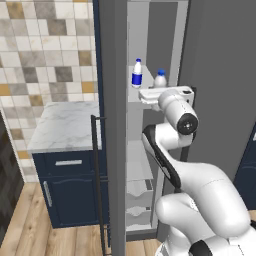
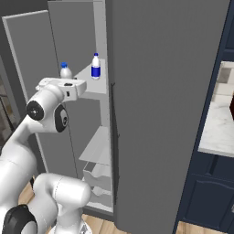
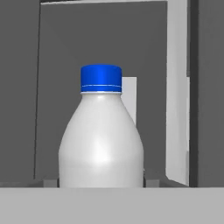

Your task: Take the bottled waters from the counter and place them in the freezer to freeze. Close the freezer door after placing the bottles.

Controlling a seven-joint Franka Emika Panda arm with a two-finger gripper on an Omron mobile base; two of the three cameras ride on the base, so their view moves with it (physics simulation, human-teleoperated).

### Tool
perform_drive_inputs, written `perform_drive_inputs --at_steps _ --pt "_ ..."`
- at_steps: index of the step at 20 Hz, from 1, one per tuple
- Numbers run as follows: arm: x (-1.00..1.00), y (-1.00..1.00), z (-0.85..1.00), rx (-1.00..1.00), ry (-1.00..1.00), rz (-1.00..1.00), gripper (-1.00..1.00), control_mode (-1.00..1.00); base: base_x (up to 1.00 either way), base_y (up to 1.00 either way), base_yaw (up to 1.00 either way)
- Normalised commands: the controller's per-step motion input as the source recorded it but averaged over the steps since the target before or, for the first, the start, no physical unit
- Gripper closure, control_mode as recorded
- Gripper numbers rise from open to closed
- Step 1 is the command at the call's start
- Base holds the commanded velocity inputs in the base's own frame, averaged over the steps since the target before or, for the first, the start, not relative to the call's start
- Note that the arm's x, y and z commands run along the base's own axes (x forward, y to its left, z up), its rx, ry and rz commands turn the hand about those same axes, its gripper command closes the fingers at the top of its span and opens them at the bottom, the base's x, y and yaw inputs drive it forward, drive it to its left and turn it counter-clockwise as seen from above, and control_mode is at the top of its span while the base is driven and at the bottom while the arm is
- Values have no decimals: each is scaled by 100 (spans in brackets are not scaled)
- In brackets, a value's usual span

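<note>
the tool is seen closed on the plain whitish bottle, held upright at the freezer shelf, just beside the labelled bottle already standing there. the placing of the second bottle is judged to be in hand; next, a release and a withdrawal are called for, then the freezer door is to be shut. the bottle is smooth, rounded, blue-capped; the table is veined marble.

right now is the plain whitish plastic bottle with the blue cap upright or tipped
Upright. The plain whitish plastic bottle is held at the opening of the dark grey freezer with its blue cap on top, near the blue-labelled bottle.
</note>
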Motion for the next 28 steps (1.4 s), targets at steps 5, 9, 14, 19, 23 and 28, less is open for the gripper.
perform_drive_inputs --at_steps 5,9,14,19,23,28 --pt "34 0 5 -6 1 0 100 -100 0 0 0" --pt "38 0 1 0 1 0 100 -100 0 0 0" --pt "39 0 0 0 0 -1 100 -100 0 0 0" --pt "29 0 0 6 0 -3 100 -100 0 0 0" --pt "29 0 0 4 4 -6 100 -100 0 0 0" --pt "10 0 -1 0 4 -5 100 -100 0 0 0"
